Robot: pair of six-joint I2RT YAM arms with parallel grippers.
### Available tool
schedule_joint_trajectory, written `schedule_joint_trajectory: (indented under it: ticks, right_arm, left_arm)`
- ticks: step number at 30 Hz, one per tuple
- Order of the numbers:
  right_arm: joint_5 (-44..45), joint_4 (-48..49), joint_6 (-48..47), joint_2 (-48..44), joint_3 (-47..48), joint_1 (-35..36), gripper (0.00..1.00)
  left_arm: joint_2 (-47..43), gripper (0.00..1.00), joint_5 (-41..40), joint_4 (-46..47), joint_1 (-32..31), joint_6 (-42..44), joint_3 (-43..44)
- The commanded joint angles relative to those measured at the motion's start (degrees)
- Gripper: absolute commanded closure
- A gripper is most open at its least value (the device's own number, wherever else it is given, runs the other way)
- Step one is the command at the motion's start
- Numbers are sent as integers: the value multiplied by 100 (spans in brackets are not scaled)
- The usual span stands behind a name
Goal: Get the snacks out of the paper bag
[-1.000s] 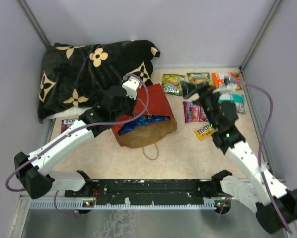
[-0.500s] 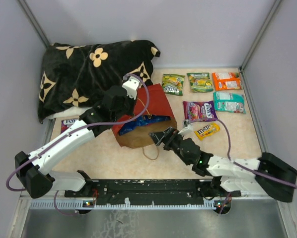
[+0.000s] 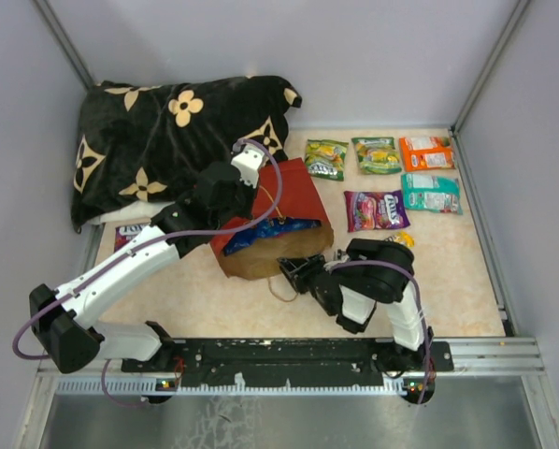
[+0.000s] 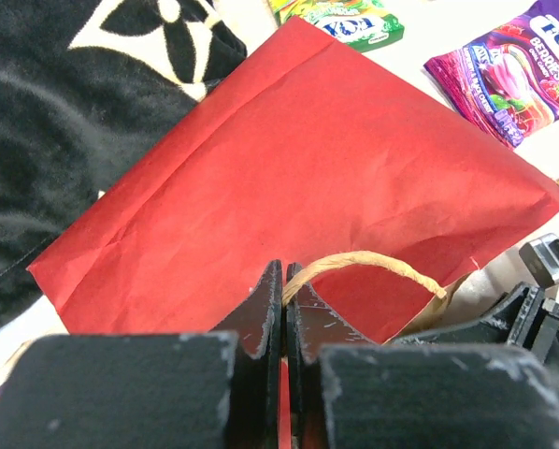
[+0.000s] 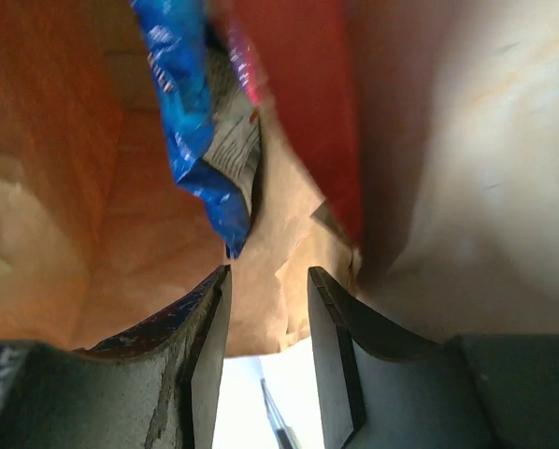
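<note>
Right pincer (image 5: 265, 281) is hanging part open at the mouth of the bag (image 3: 289, 192), gripping nothing, its fingers pointing at the blue Doritos (image 5: 181, 103) lying inside. Left pincer (image 4: 284, 304) is pinching the bag's handle, jaws closed on the cord, which loops out from between the fingertips. On the table (image 3: 186, 290) to the bag's right, green packets (image 3: 326, 157), an orange packet (image 3: 425, 152), a teal packet (image 3: 431, 192) and a purple packet (image 3: 376, 210) are lying apart. A pillow (image 3: 167, 140) is lying at the far left.
</note>
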Motion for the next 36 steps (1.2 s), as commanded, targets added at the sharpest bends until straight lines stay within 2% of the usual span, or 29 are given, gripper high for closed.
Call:
schedule_joint_trajectory:
  ticks: [1,8,21,29,36]
  right_arm:
    - [521,1250,1064,512,104,-153,61]
    - [821,-356,997,42,345,-297,60]
    - [888,-3465,1145,-212,1756,-499,62]
    - [1188,-4596,1292,-185,2334,-608,62]
    - [1415,-5113,1620,-159,2665,-877,64]
  left_arm:
    - [-28,100,1,56,22,-2,4]
    - [-44,100,237,56,22,8,21]
    - [-57,100,297,30,22,0,48]
    - [-122,100,357,12,22,-6,62]
    - [-176,100,365,12,22,-9,66]
